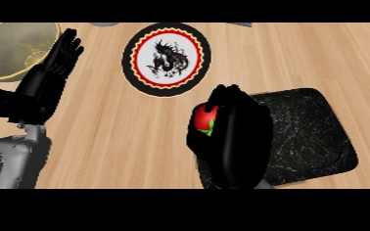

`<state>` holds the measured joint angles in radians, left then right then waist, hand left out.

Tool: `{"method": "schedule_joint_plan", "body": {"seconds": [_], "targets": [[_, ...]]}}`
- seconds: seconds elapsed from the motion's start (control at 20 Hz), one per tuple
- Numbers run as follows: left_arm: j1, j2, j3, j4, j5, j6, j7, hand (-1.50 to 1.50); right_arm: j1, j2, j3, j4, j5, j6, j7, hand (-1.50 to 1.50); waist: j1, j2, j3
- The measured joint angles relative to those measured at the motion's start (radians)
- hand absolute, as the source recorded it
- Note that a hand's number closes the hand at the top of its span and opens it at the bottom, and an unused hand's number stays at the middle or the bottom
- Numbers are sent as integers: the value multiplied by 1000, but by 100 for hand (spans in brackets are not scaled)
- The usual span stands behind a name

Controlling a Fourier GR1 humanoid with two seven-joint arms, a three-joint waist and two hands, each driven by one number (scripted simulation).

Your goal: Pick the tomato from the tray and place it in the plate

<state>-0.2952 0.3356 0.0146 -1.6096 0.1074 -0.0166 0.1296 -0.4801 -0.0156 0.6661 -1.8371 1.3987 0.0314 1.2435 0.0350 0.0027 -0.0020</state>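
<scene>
Tomato [204, 120] held in curled right hand [235, 137], near tray [311, 127]; plate [166, 61] apart.

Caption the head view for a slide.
Right hand holds tomato between black tray and plate; left hand rests open at left.

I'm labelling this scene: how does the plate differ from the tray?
The plate is round, the tray squarish with rounded corners. The plate has a white centre with red and black rings; the tray is black throughout. The right hand overlaps the tray, not the plate. Both lie flat on the counter.
</scene>
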Motion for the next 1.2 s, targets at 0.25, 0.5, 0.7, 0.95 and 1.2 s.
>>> {"method": "schedule_joint_plan", "body": {"seconds": [0.25, 0.5, 0.7, 0.95, 1.2], "targets": [[-25, -9, -9, 16, -8, -3, -3, 0, -169, 2, -80, 149, -96, -35, -10, 150, 20, 6, 0], [-35, -18, -17, 23, -6, -12, -9, 0, -302, 4, -181, 311, -202, -98, -38, 150, 41, 12, 0], [-47, -31, -29, 36, -17, -9, -16, 0, -393, 5, -255, 470, -266, -156, -66, 150, 53, 18, 1], [-68, -33, -29, 37, -13, -15, -8, 0, -493, 6, -327, 693, -314, -231, -97, 150, 65, 23, 0], [-80, -40, -36, 43, -19, -18, -12, 0, -559, 7, -359, 910, -371, -314, -138, 150, 78, 28, 1]]}}
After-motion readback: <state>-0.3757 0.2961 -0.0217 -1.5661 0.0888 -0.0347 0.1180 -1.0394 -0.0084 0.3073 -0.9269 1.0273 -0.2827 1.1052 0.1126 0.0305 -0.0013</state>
